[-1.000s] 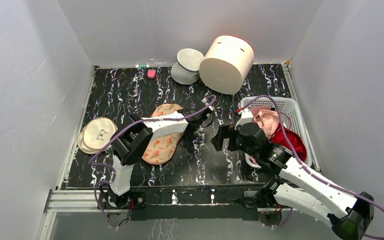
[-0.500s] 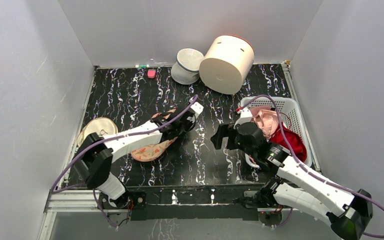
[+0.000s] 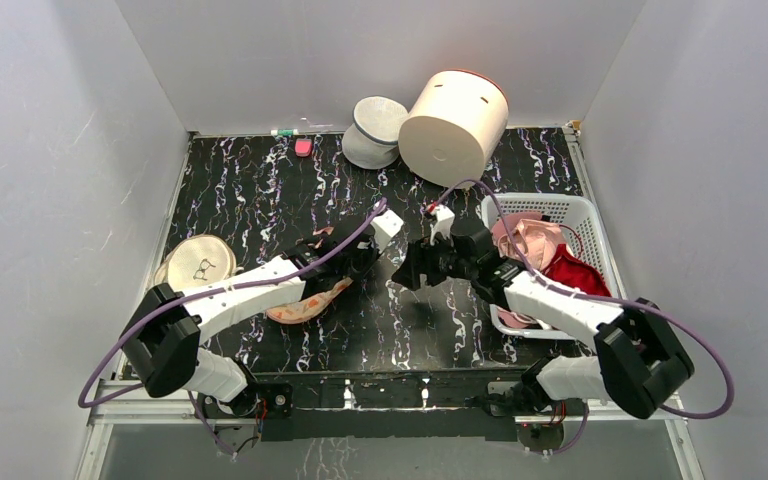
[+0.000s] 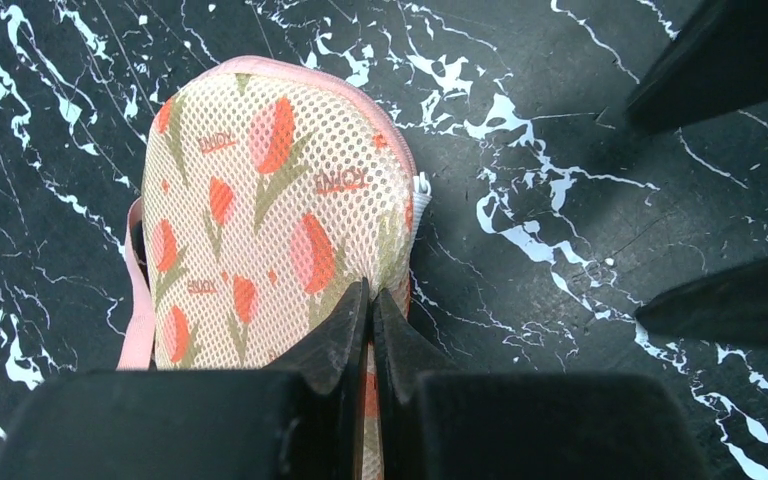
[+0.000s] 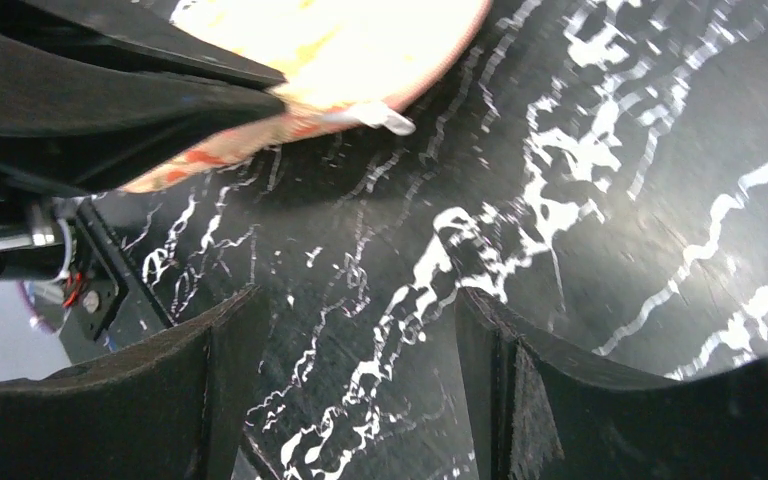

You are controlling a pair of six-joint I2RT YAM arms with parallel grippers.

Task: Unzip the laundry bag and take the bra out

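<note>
Here, the laundry bag (image 3: pixel 305 303) is held with one end raised off the black marbled bench (image 3: pixel 260 190) left of centre, showing its tulip-print mesh side to the left wrist camera. The left tool (image 3: pixel 362 252) is clamping its fingers together on the bag's right-hand end, near the pink zip edging. Just to the right, the right tool (image 3: pixel 412 268) is hovering with its fingers apart, gripping nothing and facing the bag's pale zip pull (image 5: pixel 385 120). Further right, the bra (image 3: pixel 530 240) is resting in the white basket (image 3: pixel 588 215), beside a dark red garment (image 3: pixel 575 275).
</note>
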